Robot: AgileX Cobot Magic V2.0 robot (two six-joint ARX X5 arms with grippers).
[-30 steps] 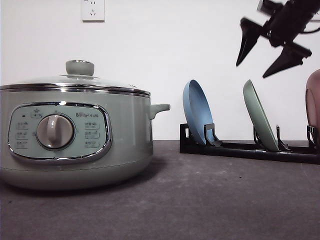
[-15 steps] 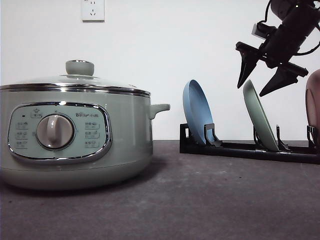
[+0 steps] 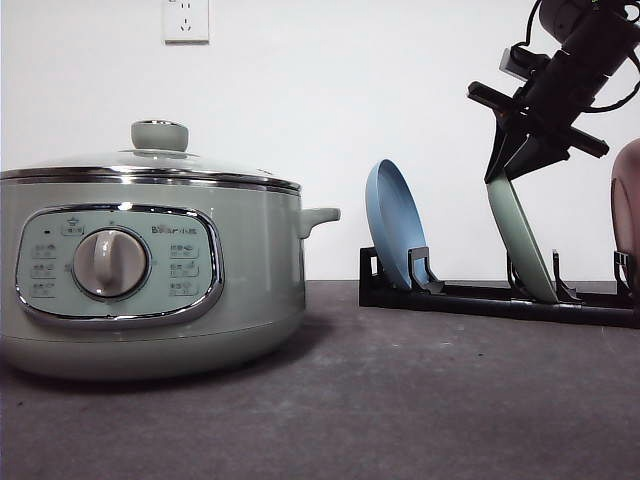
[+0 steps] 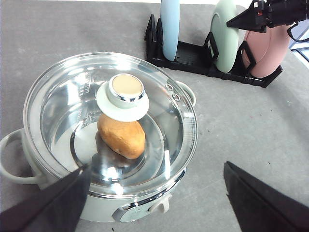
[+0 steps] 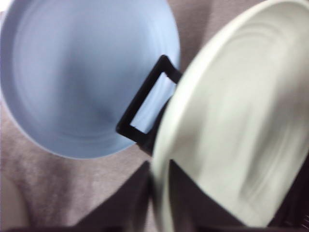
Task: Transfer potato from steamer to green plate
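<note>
The steamer (image 3: 150,270) stands at the left with its glass lid (image 4: 63,101) on. Through the lid the orange-brown potato (image 4: 121,137) lies on the pot's floor, partly under the lid knob (image 4: 124,92). My left gripper (image 4: 157,166) hovers open above the steamer's near side, fingers wide apart. The green plate (image 3: 520,240) stands on edge in the black rack (image 3: 480,298). My right gripper (image 3: 497,180) is at its top rim, one finger on each side and shut on it. In the right wrist view that rim (image 5: 159,193) runs between the dark fingers.
In the same rack a blue plate (image 3: 395,225) stands left of the green one and a pink plate (image 3: 627,210) to its right. The steamer's side handle (image 3: 320,217) points toward the rack. Bare grey table lies between pot and rack.
My right gripper came down from above the rack onto the green plate's top rim and its fingers closed from wide open. Steamer, lid and plates stayed put.
</note>
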